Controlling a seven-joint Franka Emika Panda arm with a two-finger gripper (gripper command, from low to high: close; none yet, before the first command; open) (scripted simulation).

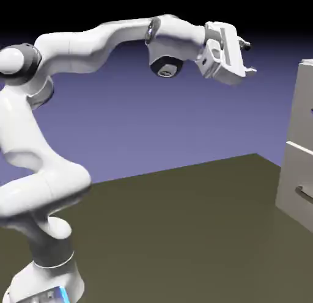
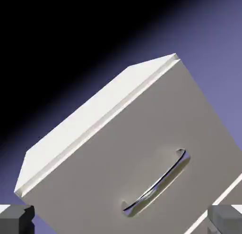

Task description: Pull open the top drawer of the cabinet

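Your hand (image 1: 249,57) hangs high in the air, well short of the cabinet (image 1: 298,143), which stands at the right edge of the exterior view on the dark worktop (image 1: 183,234). The fingers (image 1: 246,44) are spread wide apart and have nothing between them; in the hand view you see only their two grey tips (image 2: 16,218) at the bottom corners, with open space from one to the other.

The top drawer (image 2: 156,148) fills most of the hand view, tilted because the camera is rolled. Its flat pale grey front faces you, and a curved metal handle (image 2: 156,188) sits in the lower middle of that front. Above it you see the cabinet's lighter top surface. In the exterior view the hand is about level with the cabinet's top edge. A lower drawer front (image 1: 296,179) with a bar handle (image 1: 304,193) shows beneath, partly cut off by the picture's edge.
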